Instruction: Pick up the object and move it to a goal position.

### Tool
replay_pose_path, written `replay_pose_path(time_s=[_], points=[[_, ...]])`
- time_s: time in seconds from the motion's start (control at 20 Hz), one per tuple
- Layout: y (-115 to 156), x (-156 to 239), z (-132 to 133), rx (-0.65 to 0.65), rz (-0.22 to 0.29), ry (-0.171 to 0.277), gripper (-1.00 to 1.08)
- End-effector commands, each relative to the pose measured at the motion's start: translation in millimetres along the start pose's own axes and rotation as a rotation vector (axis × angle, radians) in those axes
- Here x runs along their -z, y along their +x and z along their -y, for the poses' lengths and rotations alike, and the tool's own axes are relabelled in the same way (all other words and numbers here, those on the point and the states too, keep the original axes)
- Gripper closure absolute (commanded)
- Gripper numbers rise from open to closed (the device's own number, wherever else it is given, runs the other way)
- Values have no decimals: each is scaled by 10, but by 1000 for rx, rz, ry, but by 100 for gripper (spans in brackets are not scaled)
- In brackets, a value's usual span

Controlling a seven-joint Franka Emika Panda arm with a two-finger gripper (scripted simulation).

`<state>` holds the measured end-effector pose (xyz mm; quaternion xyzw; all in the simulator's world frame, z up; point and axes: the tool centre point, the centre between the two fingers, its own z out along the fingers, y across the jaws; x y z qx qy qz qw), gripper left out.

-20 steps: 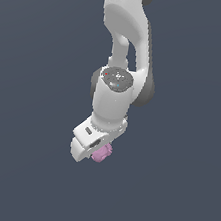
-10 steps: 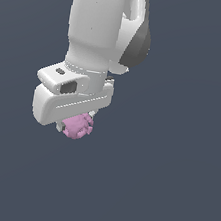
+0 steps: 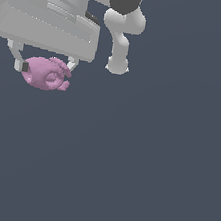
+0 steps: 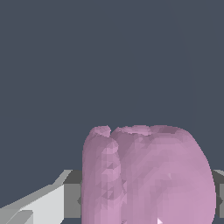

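Only the upper part of the exterior view is taken up by the arm at close range: the white hand body is cut off by the frame's top and left edges, and only the lower link and a rounded joint (image 3: 117, 65) show in full toward the exterior view's right. No worktop or other surface can be made out; the background is a flat dark grey. The gripper (image 3: 44, 67) points downward, its two thin fingers (image 3: 20, 63) descending from the hand body, one on each side of the pink object (image 3: 46, 74). The object sits between them, touching both, so the gripper is closed on it and holds it off any support. Its lumpy, figurine-like form lies lengthwise across the gap. In the wrist view, the object (image 4: 146, 175) fills the lower half, cut off at the frame's edge, hiding most of the fingers; only a pale grey finger (image 4: 41, 203) and a dark pad strip beside it show.
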<state>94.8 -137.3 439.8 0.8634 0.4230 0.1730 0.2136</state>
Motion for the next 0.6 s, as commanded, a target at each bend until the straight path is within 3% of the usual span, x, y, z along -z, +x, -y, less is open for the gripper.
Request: replay_pose_path(time_s=[0.0,0.25,0.55], points=[[-69,227,-130,10,-11,-32,108],[-157,524,-292,22,-26,-72,108],[-179,614,-342,25,-33,-84,108]])
